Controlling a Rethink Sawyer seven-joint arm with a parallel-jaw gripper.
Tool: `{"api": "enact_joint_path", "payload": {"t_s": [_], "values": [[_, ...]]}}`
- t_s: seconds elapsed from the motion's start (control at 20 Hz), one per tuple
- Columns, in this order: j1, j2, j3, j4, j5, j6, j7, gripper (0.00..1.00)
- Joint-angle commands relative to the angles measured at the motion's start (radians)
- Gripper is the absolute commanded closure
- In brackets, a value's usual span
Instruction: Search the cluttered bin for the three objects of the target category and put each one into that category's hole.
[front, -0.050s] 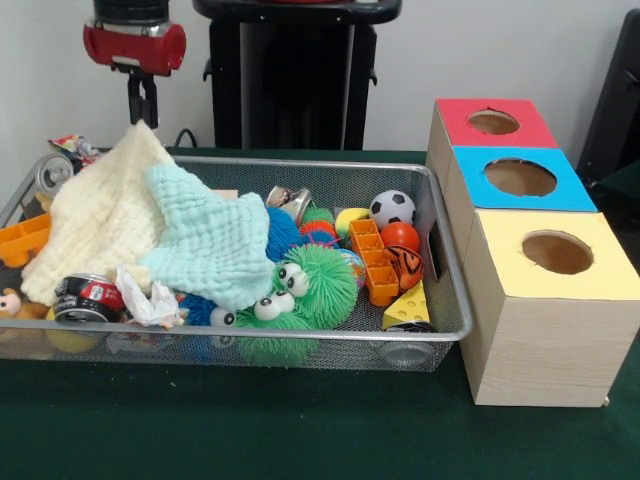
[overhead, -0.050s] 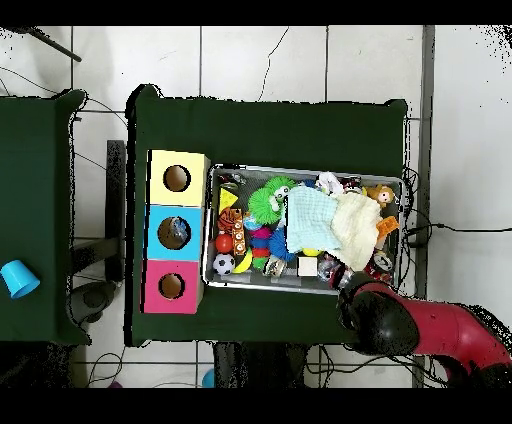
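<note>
A wire bin (front, -0.050s: 300, 165) is packed with toys and two cloths. My gripper (front, -0.050s: 143, 118) hangs over the bin's far left corner, shut on the peak of a cream cloth (front, -0.050s: 95, 220), which rises to a point at the fingertips. A mint cloth (front, -0.050s: 215, 240) lies against it over the middle. Showing beside them are a green fuzzy toy with eyes (front, -0.050s: 315, 285), a soccer ball (front, -0.050s: 392, 207), an orange ball (front, -0.050s: 400, 236), an orange brick (front, -0.050s: 372, 260) and a cheese wedge (front, -0.050s: 408, 305). In the overhead view the red arm (overhead, -0.050s: 400, 320) covers the gripper; the cream cloth (overhead, -0.050s: 358, 228) shows.
Right of the bin stand three wooden boxes with round holes: red top (front, -0.050s: 495, 122), blue top (front, -0.050s: 520, 178), yellow top (front, -0.050s: 557, 252). A drink can (front, -0.050s: 85, 298) lies at the bin's front left. A blue cup (overhead, -0.050s: 17, 278) sits on a separate table.
</note>
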Motion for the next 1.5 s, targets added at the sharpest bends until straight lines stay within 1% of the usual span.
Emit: {"api": "enact_joint_path", "payload": {"t_s": [0.05, 0.2, 0.45, 0.7, 1.05, 1.35, 1.5], "values": [[0.023, -0.118, 0.085, 0.06, 0.085, 0.13, -0.105, 1.0], [0.045, -0.166, 0.08, 0.07, 0.12, 0.165, -0.096, 1.0], [0.112, -0.23, 0.039, 0.073, 0.167, 0.225, -0.055, 1.0], [0.186, -0.258, -0.003, 0.066, 0.202, 0.261, 0.014, 1.0], [0.278, -0.296, -0.05, 0.065, 0.267, 0.303, 0.081, 1.0], [0.349, -0.332, -0.076, 0.066, 0.345, 0.339, 0.117, 1.0], [0.388, -0.344, -0.094, 0.058, 0.37, 0.359, 0.139, 1.0]]}}
